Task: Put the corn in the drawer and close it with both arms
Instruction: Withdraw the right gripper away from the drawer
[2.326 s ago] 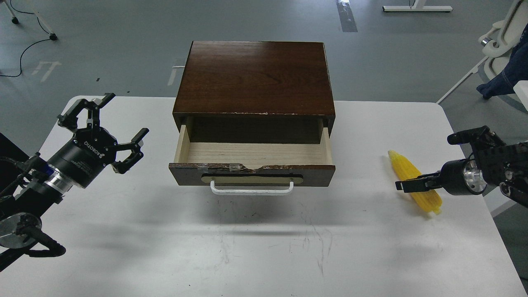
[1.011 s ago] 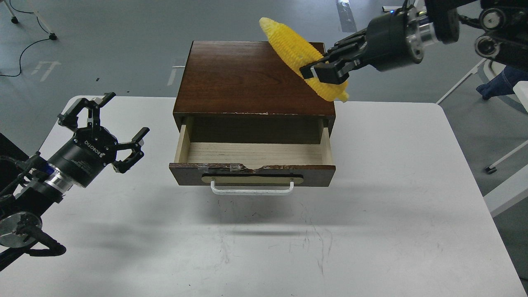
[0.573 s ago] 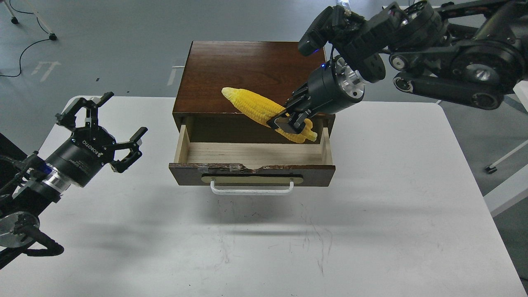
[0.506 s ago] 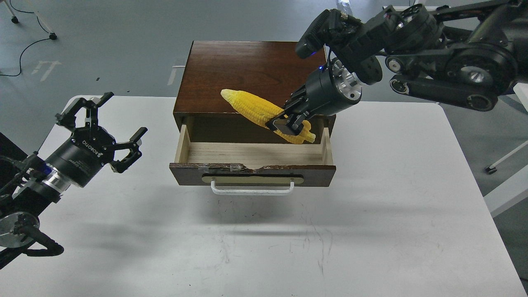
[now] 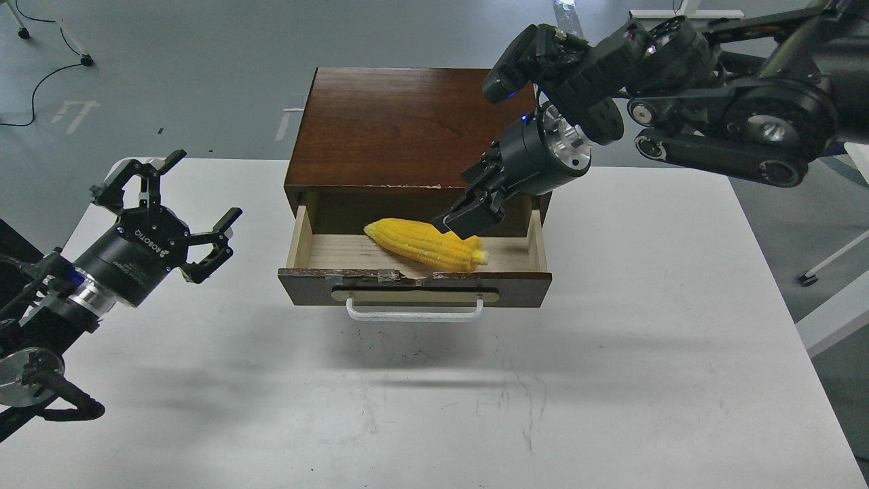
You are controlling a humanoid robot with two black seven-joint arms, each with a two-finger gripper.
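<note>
White table (image 5: pixel 475 407) nearest, scuffed. Left gripper (image 5: pixel 170 204) hovers over the table's left side, fingers spread wide, holding nothing, well apart from the drawer (image 5: pixel 414 285). Drawer pulled open, white handle (image 5: pixel 414 314) facing the robot. Corn (image 5: pixel 424 244) lies inside on the pale floor, tip pointing left, close behind the front panel. Right gripper (image 5: pixel 468 216) sits just above the corn's right half; its fingers are parted. Dark cabinet (image 5: pixel 414 129) behind.
</note>
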